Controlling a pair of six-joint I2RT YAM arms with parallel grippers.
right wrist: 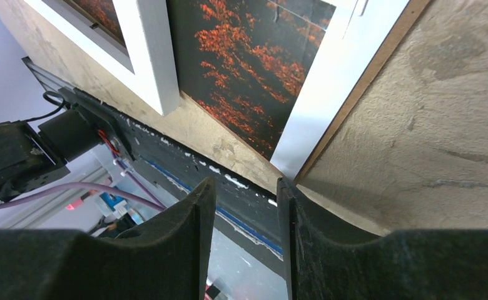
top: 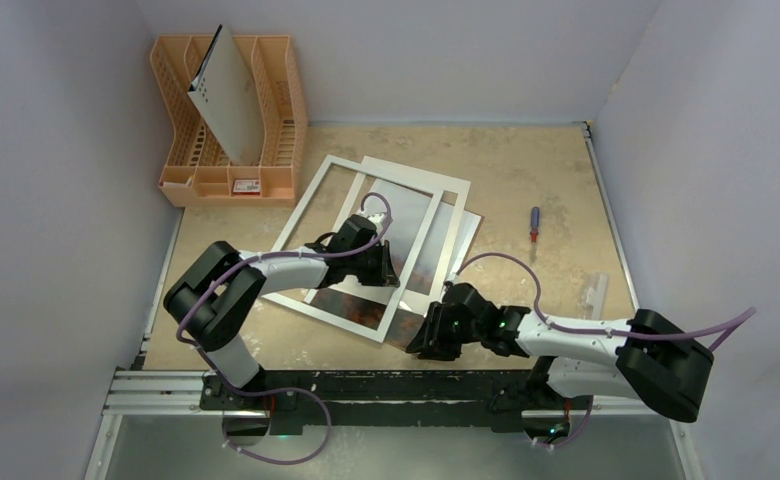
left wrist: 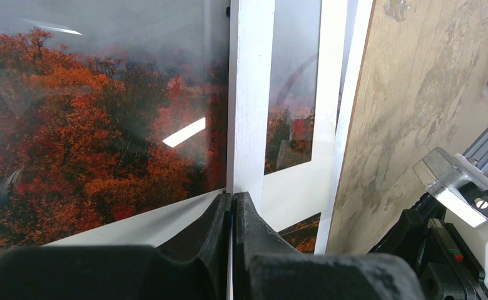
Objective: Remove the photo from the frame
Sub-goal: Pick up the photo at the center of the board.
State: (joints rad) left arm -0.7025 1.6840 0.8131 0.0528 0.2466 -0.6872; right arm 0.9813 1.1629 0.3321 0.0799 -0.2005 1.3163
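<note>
Two arms reach over a table [top: 526, 160] on which the frame [left wrist: 251, 94] lies flat at mid-table, turned at an angle to the table's edges.

**Task items.** The photo [left wrist: 91, 125] lies flat beneath the frame's narrow white bars. Its red-orange foliage is at the near end and its hazy grey at the far end. A white-faced sheet with a brown edge [right wrist: 329, 94] lies under the photo and juts out on the right side, towards the near table edge.

**Left gripper** [left wrist: 233, 209]. It sits low over the near part of the frame. Its jaws are almost closed, with the two tips at a white bar where that bar meets a lower white strip. Whether anything thin is pinched between them cannot be told.

**Right gripper** [right wrist: 244, 184]. It sits at the near table edge, just beside the near corner of the brown-edged sheet. Its jaws stand part-way apart with nothing between them. The table's dark rim and a paler area beyond it show through the gap.

**Surroundings.** An orange rack [top: 171, 100] stands in the far left corner, and a grey-white board [top: 228, 100] leans in it. A screwdriver [top: 534, 222] with a blue and red handle lies to the right of the frame, well apart from it.
</note>
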